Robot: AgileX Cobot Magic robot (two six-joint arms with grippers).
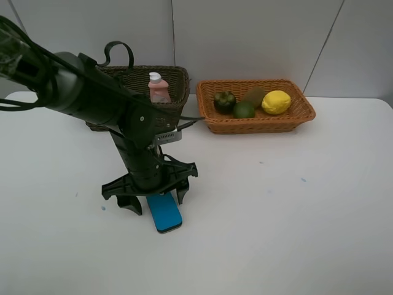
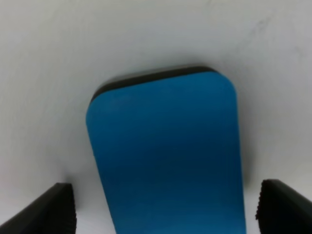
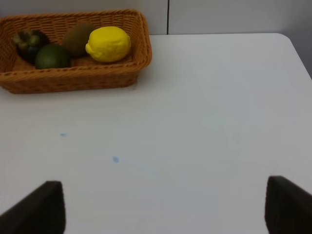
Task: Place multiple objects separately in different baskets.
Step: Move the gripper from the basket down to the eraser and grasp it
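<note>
left gripper (image 1: pixel 153 198) jaws wide, straddling blue flat block (image 2: pixel 165 156), lower centre; holding nothing. advise centring before closing.

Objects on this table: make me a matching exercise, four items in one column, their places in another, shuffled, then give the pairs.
Column one:
1. pink bottle
2. yellow lemon
3. blue flat block
4. left gripper

Column two:
A. lying on the bare white table
B. in the light orange basket, beside other fruit
C. open, a finger on each side of the block
D. standing in the dark basket

Pairs: 1-D, 2-B, 3-A, 4-C
</note>
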